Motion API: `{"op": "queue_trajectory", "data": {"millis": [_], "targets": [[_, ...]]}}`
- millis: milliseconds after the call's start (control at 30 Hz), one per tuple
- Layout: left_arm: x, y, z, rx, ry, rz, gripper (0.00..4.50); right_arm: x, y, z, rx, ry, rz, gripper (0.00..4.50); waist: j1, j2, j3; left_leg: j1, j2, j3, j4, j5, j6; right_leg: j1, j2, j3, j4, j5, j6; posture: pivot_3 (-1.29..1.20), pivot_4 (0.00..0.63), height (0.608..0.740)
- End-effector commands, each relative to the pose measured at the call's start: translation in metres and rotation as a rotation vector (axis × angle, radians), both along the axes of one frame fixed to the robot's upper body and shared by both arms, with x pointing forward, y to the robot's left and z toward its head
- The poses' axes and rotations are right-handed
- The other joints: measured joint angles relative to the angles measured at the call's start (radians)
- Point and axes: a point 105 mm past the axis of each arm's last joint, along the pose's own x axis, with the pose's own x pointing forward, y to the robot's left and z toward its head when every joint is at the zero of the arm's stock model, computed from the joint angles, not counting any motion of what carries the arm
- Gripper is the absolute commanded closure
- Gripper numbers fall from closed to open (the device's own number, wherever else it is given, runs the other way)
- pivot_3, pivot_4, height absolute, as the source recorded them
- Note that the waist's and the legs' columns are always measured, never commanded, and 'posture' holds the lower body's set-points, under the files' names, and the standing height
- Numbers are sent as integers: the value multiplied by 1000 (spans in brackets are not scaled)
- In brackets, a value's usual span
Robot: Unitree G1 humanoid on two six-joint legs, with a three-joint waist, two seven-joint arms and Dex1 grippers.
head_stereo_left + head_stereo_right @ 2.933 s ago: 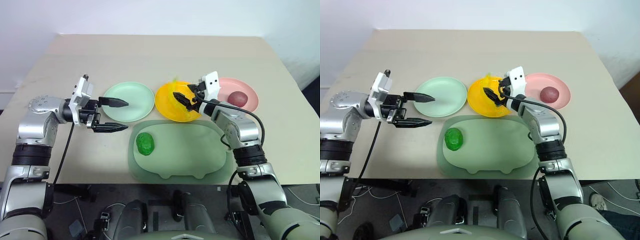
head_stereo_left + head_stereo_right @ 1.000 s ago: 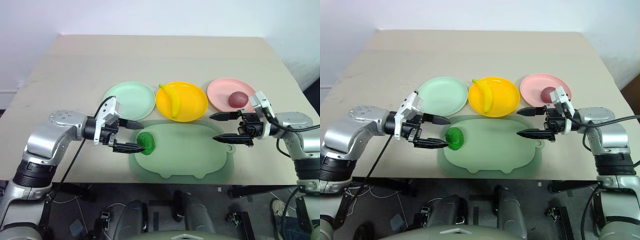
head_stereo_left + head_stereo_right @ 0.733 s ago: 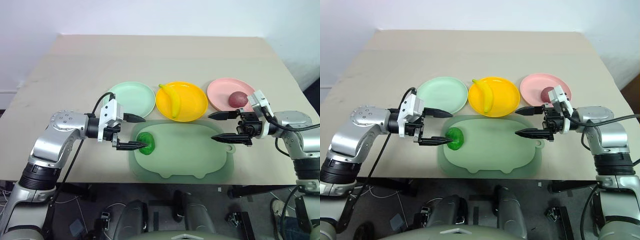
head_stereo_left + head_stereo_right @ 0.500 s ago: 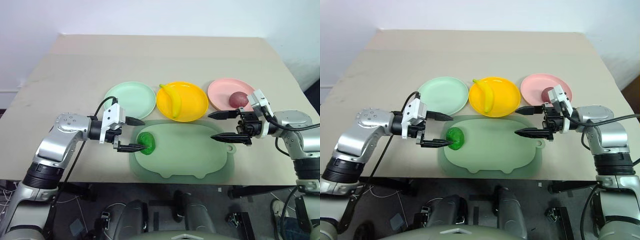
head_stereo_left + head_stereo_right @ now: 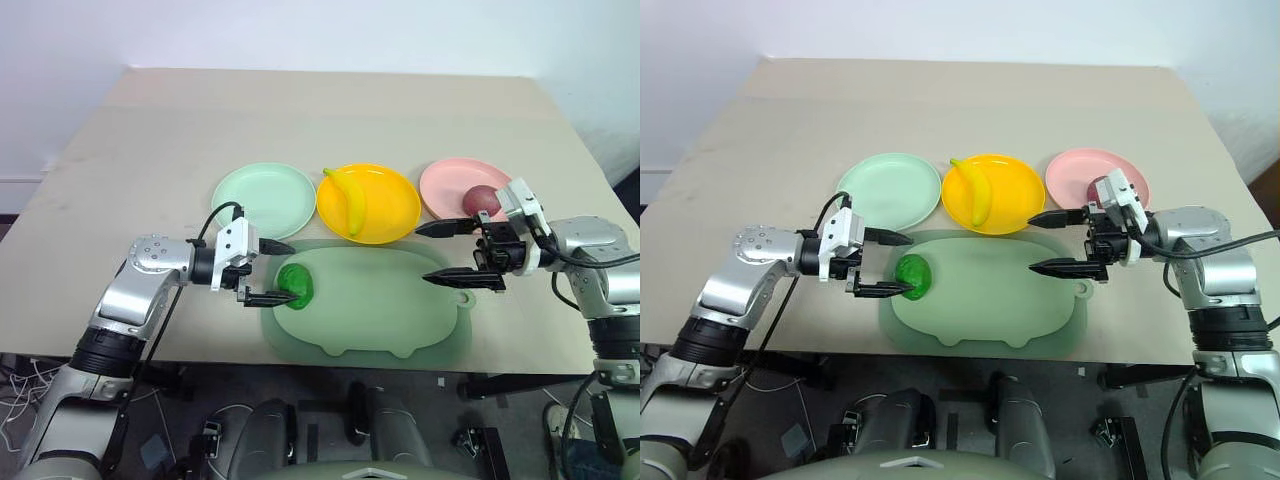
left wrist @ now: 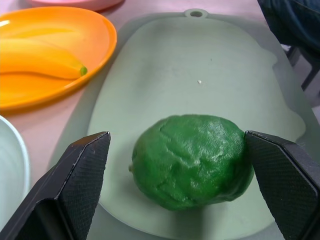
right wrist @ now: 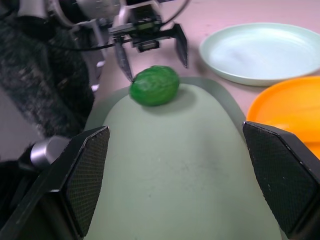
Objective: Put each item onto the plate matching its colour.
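— How will that bumpy, glossy green toy vegetable handle?

— Light and stiff, I'd guess, but slick. It lies at the left end of the pale green pig-shaped board, between the left gripper's spread fingers — take it across its rounded middle.

— And to the right?

— The right gripper hangs open and empty over the board's right end, near the pink round plastic plate.

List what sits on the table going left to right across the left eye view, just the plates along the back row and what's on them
mint green plate (bare) → yellow plate carrying the banana → pink plate carrying the dark red fruit
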Motion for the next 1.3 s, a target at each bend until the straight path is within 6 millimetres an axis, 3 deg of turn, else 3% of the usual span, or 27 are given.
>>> {"op": "queue_trajectory", "data": {"millis": [33, 233, 500, 700, 900, 1133, 1233, 1300], "targets": [[-1, -3, 4, 2, -33, -22, 0, -3, -11, 6, -37, -63, 6, 52, 0, 0, 0, 0, 0, 0, 0, 0, 0, 0, 0, 0, 0, 0, 0, 0, 150, 740], [-2, -11, 3, -15, -40, -40, 0, -1, -23, 6, -90, -48, -14, 52, -1, 0, 0, 0, 0, 0, 0, 0, 0, 0, 0, 0, 0, 0, 0, 0, 150, 740], [-6, -13, -5, -15, 43, -46, 0, -2, -25, 15, -78, -27, -2, 52, -1, 0, 0, 1, 0, 0, 0, 0, 0, 0, 0, 0, 0, 0, 0, 0, 150, 740], [2, -8, -5, 8, -39, 18, 0, -4, -23, 17, -71, -35, 10, 52, 1, 0, 0, 1, 0, -1, 0, 0, 0, 0, 0, 0, 0, 0, 0, 0, 150, 740], [-8, -7, -9, -25, 204, -40, 0, -4, -20, 20, -57, -34, 16, 52, 0, 0, 0, 1, 0, 0, 0, 0, 0, 0, 0, 0, 0, 0, 0, 0, 150, 740], [8, -7, -7, 2, 93, 53, 0, -3, -19, 22, -54, -21, 15, 52, 0, 0, 0, 1, 0, -1, 0, 0, 0, 0, 0, 0, 0, 0, 0, 0, 150, 740], [14, -4, -10, 44, 34, 91, 533, -2, -19, 25, -47, -23, 10, 0, 0, 0, 0, 1, 0, -1, 0, 0, 0, 0, 0, 0, 0, 0, 0, 0, 150, 740], [13, -3, -11, 43, 38, 87, 1177, -2, -19, 25, -50, -22, 8, 0, 0, 0, 0, 1, 0, -1, 0, 0, 0, 0, 0, 0, 0, 0, 0, 0, 150, 740]]}}
